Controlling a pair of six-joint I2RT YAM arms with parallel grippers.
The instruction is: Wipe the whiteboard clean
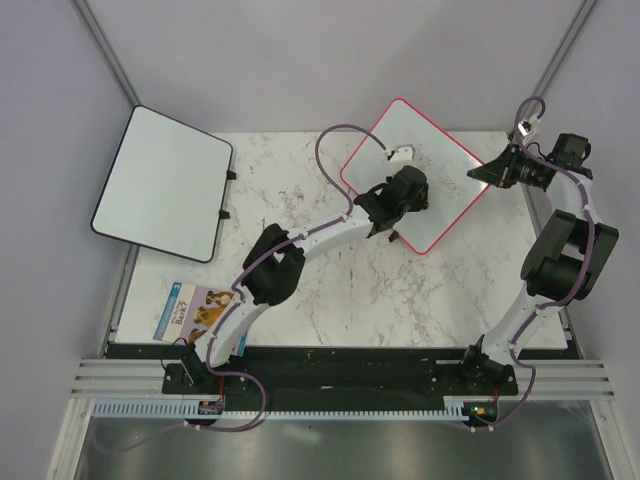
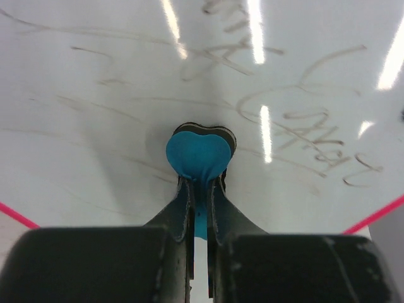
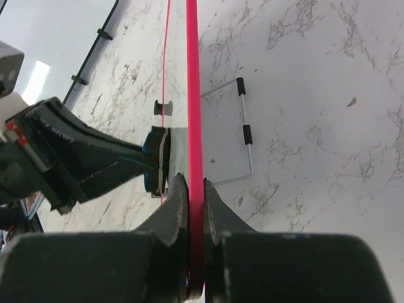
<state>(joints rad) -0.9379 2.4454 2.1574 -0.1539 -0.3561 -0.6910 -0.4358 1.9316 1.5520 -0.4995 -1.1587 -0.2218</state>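
The whiteboard (image 1: 445,190), white with a pink frame, sits at the back right of the table, turned like a diamond. Faint grey scribbles cover its face in the left wrist view (image 2: 95,126). My left gripper (image 1: 402,192) is over the board's middle, shut on a blue heart-shaped eraser (image 2: 199,154) whose dark pad presses against the board. My right gripper (image 1: 497,172) is shut on the board's pink frame (image 3: 192,76) at its right corner. The right wrist view shows the board edge-on, with the eraser (image 3: 156,167) against its left face.
A second white board with a black frame (image 1: 165,185) lies at the back left, partly off the table. A picture booklet (image 1: 195,312) lies at the front left. The board's wire stand (image 3: 245,132) shows behind it above the marble table (image 1: 400,300).
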